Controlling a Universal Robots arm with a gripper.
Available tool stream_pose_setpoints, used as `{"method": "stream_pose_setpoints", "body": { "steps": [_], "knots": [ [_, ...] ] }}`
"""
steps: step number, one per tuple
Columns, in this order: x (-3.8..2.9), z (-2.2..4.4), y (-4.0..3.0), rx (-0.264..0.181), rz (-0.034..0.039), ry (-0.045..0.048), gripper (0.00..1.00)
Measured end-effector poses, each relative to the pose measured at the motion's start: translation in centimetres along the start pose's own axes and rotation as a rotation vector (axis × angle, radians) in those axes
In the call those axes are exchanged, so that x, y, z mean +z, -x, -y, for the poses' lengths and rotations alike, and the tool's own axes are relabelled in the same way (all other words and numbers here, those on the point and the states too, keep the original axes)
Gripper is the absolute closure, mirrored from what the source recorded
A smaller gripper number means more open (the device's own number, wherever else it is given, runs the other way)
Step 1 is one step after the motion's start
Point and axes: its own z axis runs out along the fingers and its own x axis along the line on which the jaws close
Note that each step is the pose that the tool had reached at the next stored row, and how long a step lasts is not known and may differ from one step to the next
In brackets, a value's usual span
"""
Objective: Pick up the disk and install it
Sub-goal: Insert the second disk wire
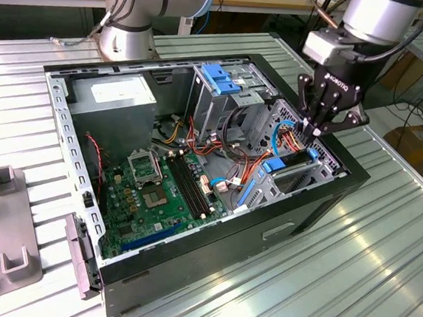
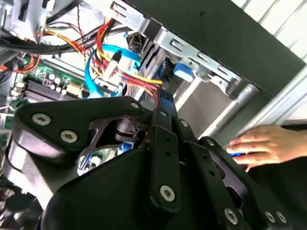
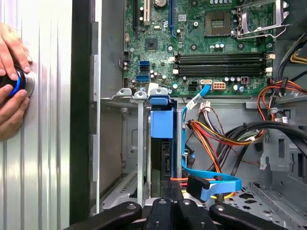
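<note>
The disk (image 1: 294,166) stands on edge in the drive bay at the front corner of the case (image 1: 187,268), on the exterior view's right — its blue carrier rail up, its dark body between the bay's metal walls. In the first wrist view the disk (image 3: 160,139) shows as a blue tab over a dark slab running down the slot between two grey rails, so it appears lined up with the guides and at least partly seated; how deep it sits I cannot tell.

The gripper (image 1: 312,127) hangs straight over the disk's upper end, fingers pointing down and fully shut, not gripping its top edge. In the second wrist view the gripper (image 2: 163,112) has its black fingers shut on each other, with no rail between them — though a hold from above would suit a slot that accepts the disk only edge-on.

A light-blue cable (image 3: 211,184) and a bundle of red, yellow and orange wires (image 3: 211,139) lie just beside the slot, near the fingers, so the vertical approach probably keeps clear of them. The motherboard (image 1: 161,187) lies on the case floor, well apart from the bay.

Outside the case a hand (image 3: 12,86) rests on a round blue-ringed button (image 3: 19,82) on the table (image 1: 380,262), probably as a safeguard.
</note>
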Motion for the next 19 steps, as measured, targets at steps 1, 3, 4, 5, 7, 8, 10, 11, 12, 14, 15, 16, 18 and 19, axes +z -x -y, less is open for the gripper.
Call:
{"method": "stream_pose_setpoints", "body": {
  "steps": [1, 3, 4, 5, 7, 8, 10, 11, 12, 14, 15, 16, 18, 19],
  "knots": [
    [-0.5, -0.01, -0.07, 0.0, 0.0, 0.0, 0.89],
    [-1.69, -0.02, -0.23, 0.0, -0.0002, 0.0013, 0.89],
    [-2.26, -0.04, -0.29, 0.0, -0.0008, 0.0031, 0.89],
    [-2.6, -0.05, -0.32, -0.001, -0.0005, 0.0032, 0.89],
    [-2.76, -0.05, -0.23, -0.001, -0.0013, 0.0086, 0.89],
    [-2.8, -0.08, -0.06, -0.002, -0.0023, 0.017, 0.89],
    [-2.85, -0.1, 0.3, -0.005, -0.0026, 0.0342, 0.89],
    [-2.89, -0.14, 0.55, -0.005, -0.0032, 0.0377, 0.89],
    [-2.89, -0.14, 0.67, -0.005, -0.0064, 0.0385, 0.89],
    [-2.91, -0.14, 0.75, -0.005, -0.0164, 0.0386, 0.89],
    [-2.91, -0.14, 0.75, -0.005, -0.0167, 0.0386, 0.89],
    [-2.91, -0.14, 0.75, -0.005, -0.0168, 0.0386, 0.89],
    [-2.95, -0.14, 0.97, -0.005, -0.0203, 0.0386, 0.89],
    [-2.96, -0.14, 1.11, -0.005, -0.0202, 0.0386, 0.89]
  ]
}}
